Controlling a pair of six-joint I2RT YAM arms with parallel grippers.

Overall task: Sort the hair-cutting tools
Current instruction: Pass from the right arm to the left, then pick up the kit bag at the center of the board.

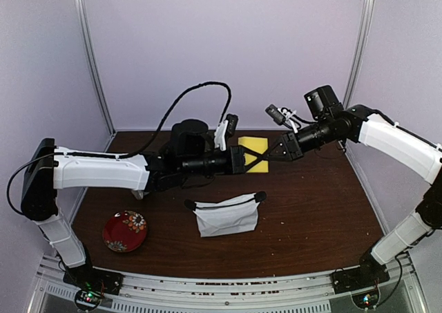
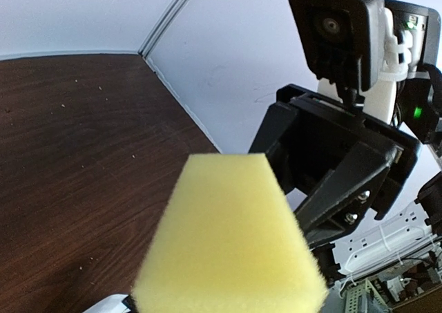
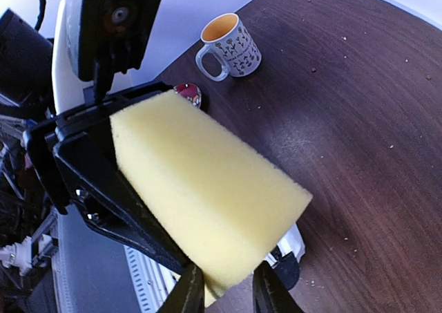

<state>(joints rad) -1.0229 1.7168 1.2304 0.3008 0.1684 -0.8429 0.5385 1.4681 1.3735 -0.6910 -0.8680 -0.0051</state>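
Dark brown tabletop (image 1: 318, 209) inside pale lilac walls. Noted on it: white zipped pouch (image 1: 224, 216) near centre, red patterned plate (image 1: 125, 231) near left, patterned mug (image 3: 228, 45) clear only in the right wrist view.

Searched all 3 views for the hair-cutting tools: found 0. Judged likely inside the pouch; unable to confirm.

Found yellow sponge block (image 1: 253, 149) held in the air over far centre, between 2 grippers facing each other. Judged a hand-over of a non-task item, ahead of sorting proper; sorting not yet begun.

Left gripper (image 1: 257, 161): narrow-set jaws, closing on the block's thin edge. Right gripper (image 3: 224, 296): narrow-set fingers (image 3: 188, 293) touching both sides of 1 corner of the block; cannot tell whether pinching firmly or merely touching.

Next move, as judged: confirm 1 firm grip before releasing the other, set the block down well apart from the pouch, then open the zipper. Risk: losing the soft block through a corner-only hold.
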